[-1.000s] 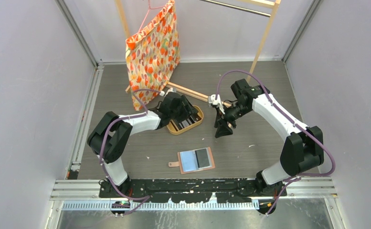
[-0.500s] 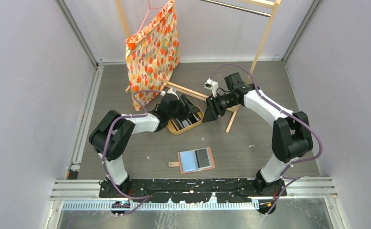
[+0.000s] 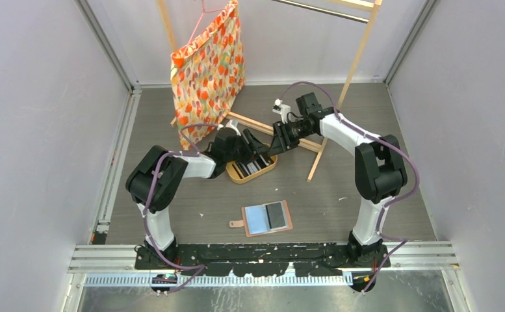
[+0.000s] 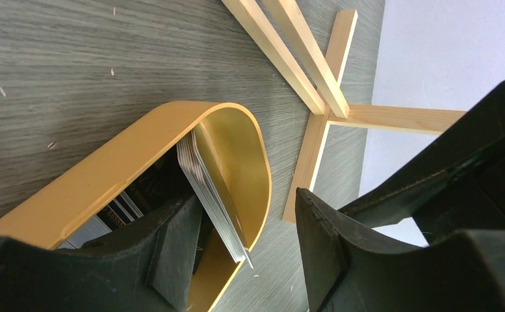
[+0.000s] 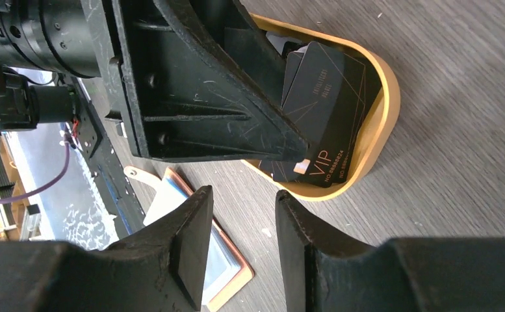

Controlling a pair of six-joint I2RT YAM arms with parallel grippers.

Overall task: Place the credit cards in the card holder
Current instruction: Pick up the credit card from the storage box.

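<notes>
Two sets of jaws apart, clamping nothing: left gripper (image 4: 246, 214) astride the end wall of the oval yellow wooden tray (image 4: 126, 153), one finger inside just beside the leaning stack of thin grey-edged plastic credit cards (image 4: 214, 195), the other outside; right gripper (image 5: 242, 198) hovering near the tray's rim. From the right wrist, black card faces with "VIP" lettering, hidden in the left wrist's edge-on look. Only overhead, whole: salmon-tan leather card holder (image 3: 267, 218) lying open, well apart, nearer the arm bases.

One card holder (image 3: 267, 218), one oval tray (image 5: 387, 97) holding several credit cards (image 5: 331, 97), one patterned bag (image 3: 208, 71), one wooden rack (image 3: 360, 52).
</notes>
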